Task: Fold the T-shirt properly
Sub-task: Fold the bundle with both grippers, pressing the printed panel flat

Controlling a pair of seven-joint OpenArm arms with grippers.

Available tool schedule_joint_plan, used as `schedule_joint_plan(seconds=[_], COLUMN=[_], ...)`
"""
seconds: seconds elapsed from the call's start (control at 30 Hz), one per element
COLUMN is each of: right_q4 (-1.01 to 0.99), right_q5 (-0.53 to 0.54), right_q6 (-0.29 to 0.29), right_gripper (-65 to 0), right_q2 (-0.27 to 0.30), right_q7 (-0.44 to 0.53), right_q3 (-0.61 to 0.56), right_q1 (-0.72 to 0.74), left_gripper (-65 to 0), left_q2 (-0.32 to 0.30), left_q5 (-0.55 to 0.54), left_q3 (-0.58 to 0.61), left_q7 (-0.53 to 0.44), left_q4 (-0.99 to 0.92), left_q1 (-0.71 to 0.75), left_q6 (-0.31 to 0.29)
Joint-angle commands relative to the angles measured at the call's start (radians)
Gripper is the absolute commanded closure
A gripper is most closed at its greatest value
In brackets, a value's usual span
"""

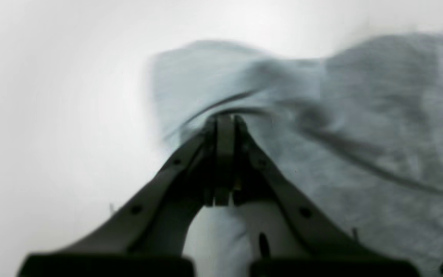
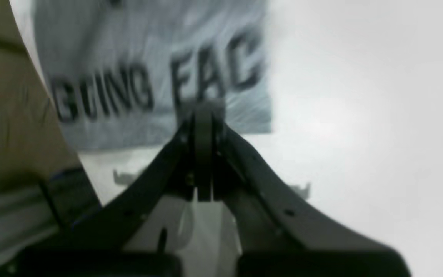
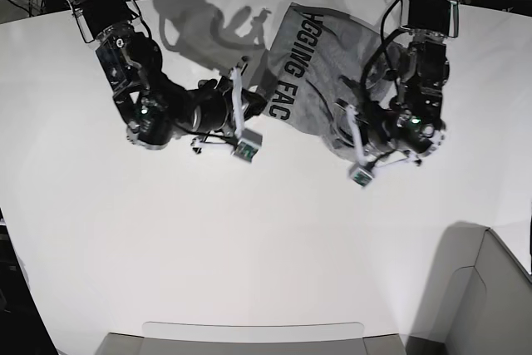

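Observation:
The heather-grey T-shirt (image 3: pixel 332 56) lies bunched at the back middle of the white table, its black lettering "GGING FAC" (image 3: pixel 289 81) facing up. In the right wrist view the lettering (image 2: pixel 160 88) is blurred. My right gripper (image 2: pixel 205 109) is shut, with its tips over the shirt's edge below the letters; in the base view it (image 3: pixel 252 93) sits at the shirt's left edge. My left gripper (image 1: pixel 225 121) is shut above the shirt (image 1: pixel 360 115); in the base view it (image 3: pixel 345 115) sits at the shirt's near right part.
The white table (image 3: pixel 249 239) spreads out in front of the shirt. A grey box (image 3: pixel 490 297) stands at the front right corner. A flat grey tray (image 3: pixel 249 337) lies at the front edge. The table's edge and floor (image 2: pixel 10 115) show beside my right gripper.

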Motion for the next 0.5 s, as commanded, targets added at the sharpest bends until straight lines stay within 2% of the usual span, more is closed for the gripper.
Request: schedule_joint_plan(seconds=[0.0,0.1,0.17,0.27,0.4,0.47], right_q4=[0.012,-0.004,-0.041,-0.118,-0.219,-0.251], right_q5=[0.005,0.002,0.002,0.002,0.002,0.002], right_q6=[0.005,0.005,0.005,0.005,0.005,0.005], right_gripper=[0.0,0.0,0.0,0.0,0.0,0.0], right_q2=[0.000,-0.002,-0.002,-0.005,-0.032,-0.043], right_q7=[0.010,0.013,0.013,0.013,0.013,0.013], right_q3=[0.043,0.120,0.137,0.135,0.134,0.132], right_q1=[0.010,0.012,0.027,0.061,0.099,0.113], left_gripper=[0.0,0.0,0.0,0.0,0.0,0.0], left_q2=[-0.007,-0.005,-0.010,-0.048,-0.097,-0.099], left_q5=[0.002,-0.003,-0.005,-0.005,-0.005,-0.005], left_q3=[-0.030,-0.059,-0.022,0.082,0.258,0.280], left_q7=[0.007,0.038,0.038,0.038,0.038,0.038], left_q4=[0.055,0.165,0.256,0.337,0.351,0.363], left_q1=[-0.022,-0.016,0.013,0.134,0.223,0.271], left_q6=[0.002,-0.006,-0.006,-0.007,-0.007,-0.004])
